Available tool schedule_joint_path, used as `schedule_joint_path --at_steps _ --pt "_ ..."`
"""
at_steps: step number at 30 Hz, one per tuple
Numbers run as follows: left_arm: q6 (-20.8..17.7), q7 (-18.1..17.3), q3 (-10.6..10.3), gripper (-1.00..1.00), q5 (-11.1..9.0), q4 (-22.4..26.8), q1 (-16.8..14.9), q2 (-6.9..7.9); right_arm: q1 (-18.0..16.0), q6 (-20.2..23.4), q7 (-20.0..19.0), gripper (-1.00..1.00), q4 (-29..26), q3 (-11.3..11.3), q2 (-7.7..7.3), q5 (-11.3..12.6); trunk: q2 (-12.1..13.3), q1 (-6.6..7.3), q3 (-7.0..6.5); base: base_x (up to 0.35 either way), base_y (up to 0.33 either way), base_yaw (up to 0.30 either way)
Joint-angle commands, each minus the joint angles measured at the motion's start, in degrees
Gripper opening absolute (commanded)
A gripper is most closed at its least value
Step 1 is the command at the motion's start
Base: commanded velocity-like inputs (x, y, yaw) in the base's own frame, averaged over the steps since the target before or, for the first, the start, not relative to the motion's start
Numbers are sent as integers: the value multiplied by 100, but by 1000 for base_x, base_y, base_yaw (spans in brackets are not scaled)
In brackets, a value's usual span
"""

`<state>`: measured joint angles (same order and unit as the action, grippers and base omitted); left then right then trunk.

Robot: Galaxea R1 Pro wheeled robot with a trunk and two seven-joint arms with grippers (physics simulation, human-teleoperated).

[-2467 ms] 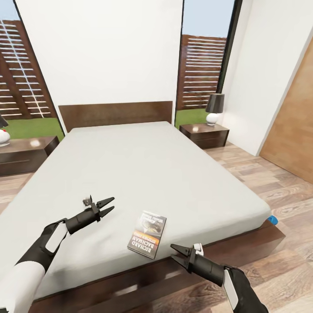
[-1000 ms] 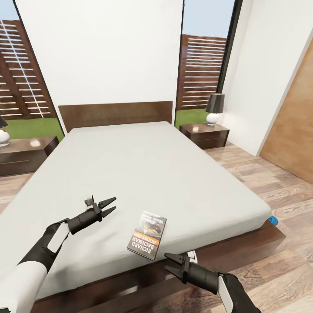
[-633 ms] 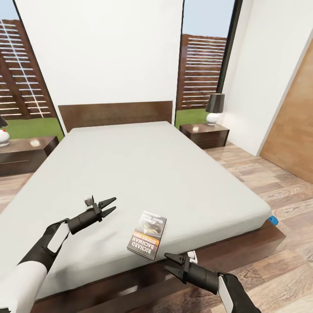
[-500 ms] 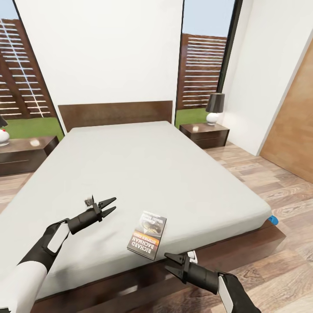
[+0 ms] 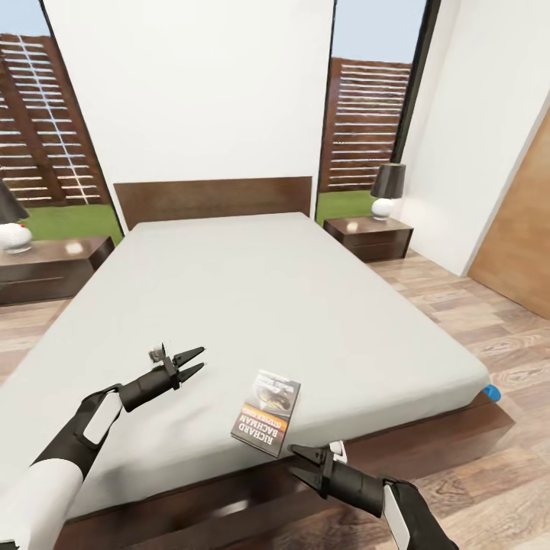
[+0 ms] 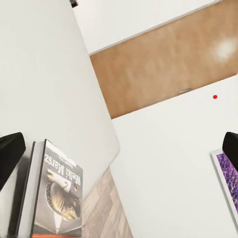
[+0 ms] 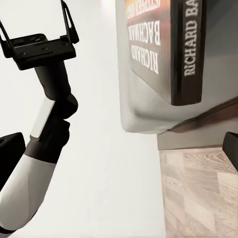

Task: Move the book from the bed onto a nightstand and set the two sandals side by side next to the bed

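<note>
One sandal [image 5: 493, 393] shows overhead — wrist cameras catch book [image 7: 168, 44] instead.

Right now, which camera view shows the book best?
The head view shows the book best: the whole cover lies flat near the foot edge of the bed, between the two open grippers. The right wrist view shows its spine and lower cover close up. The left wrist view shows only part of it.

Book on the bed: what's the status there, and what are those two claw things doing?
Left gripper and right gripper: jaws open, empty. Book flat near the bed's foot edge, untouched. Nothing between the right gripper and the book.
</note>
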<state>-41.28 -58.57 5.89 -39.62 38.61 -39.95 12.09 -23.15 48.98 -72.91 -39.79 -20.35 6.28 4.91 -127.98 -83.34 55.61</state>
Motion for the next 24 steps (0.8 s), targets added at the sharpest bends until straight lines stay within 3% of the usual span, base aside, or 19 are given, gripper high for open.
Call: schedule_joint_path --at_steps 1,24 --pt "-38 -4 0 100 -24 -3 -4 -1 -1 38 -17 100 -3 -21 5 -8 -2 1 7 0 0 249" --pt "-38 3 0 100 -24 -3 -4 -5 -1 38 -22 100 -3 -21 5 -8 -2 1 10 0 0 70"
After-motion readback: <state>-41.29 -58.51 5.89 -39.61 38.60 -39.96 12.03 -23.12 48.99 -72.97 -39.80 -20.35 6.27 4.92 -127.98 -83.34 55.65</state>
